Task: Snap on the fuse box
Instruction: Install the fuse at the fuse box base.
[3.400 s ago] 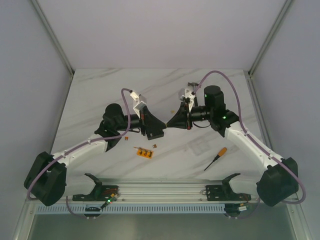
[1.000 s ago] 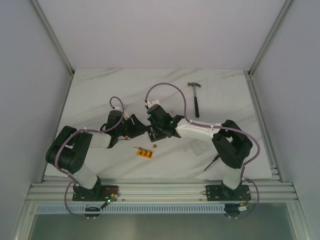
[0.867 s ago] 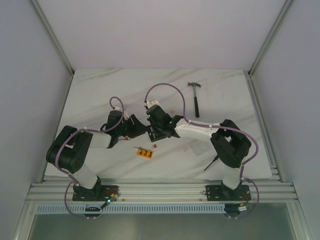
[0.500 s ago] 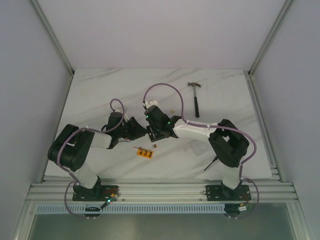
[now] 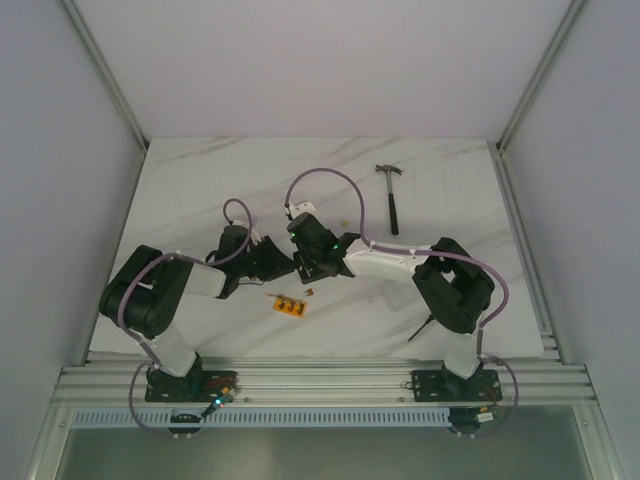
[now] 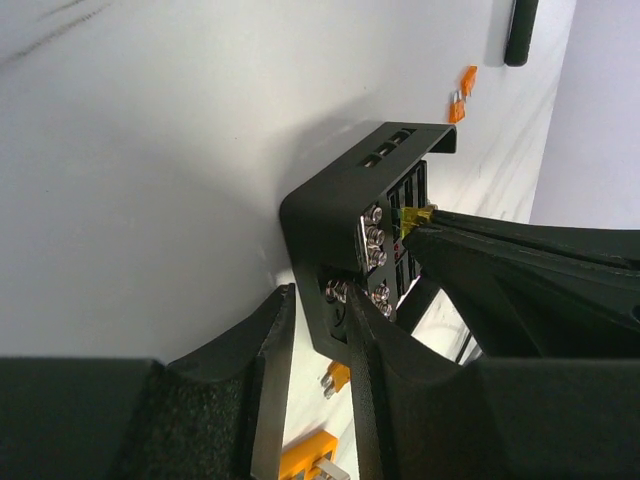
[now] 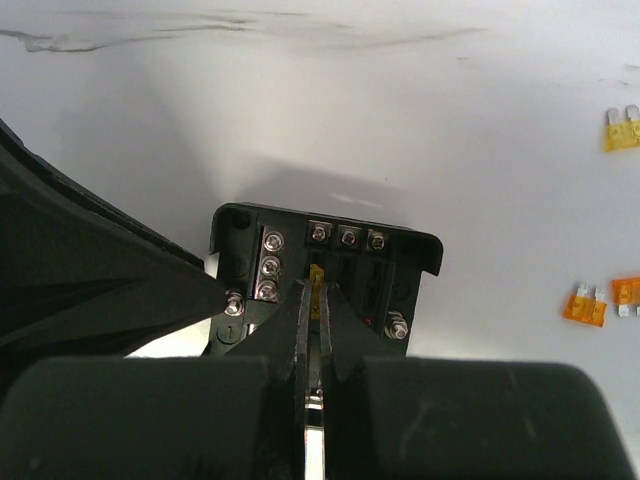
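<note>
Centre of the overhead view: the fuse box lies flat on the marble table, tucked under both my wrists (barely visible from above).
Left claw: narrow, its fingers straddling the box's near edge at the lower centre of its wrist view. I judge this a bracing hold.
Right claw: pinched tight on a yellow fuse, held upright over the box's middle slots.
Seating: the fuse's lower end is at the slot mouth and its body stands proud. I judge it not snapped home.
Neighbouring slots: they look unfilled (they are in deep shadow, so this is not certain).
Loose stock: a spare yellow fuse sits at the upper right of the right wrist view. An orange fuse lies at the right edge, well apart from the box.
Orange strip: lower centre of the overhead view, near the box but not touching it.
Hammer: upper right of the overhead view, well apart from the work.
Progress: early. One fuse is presented, and none is confirmed seated.
Outstanding: press this fuse down until it clicks, then fetch the loose ones.
</note>
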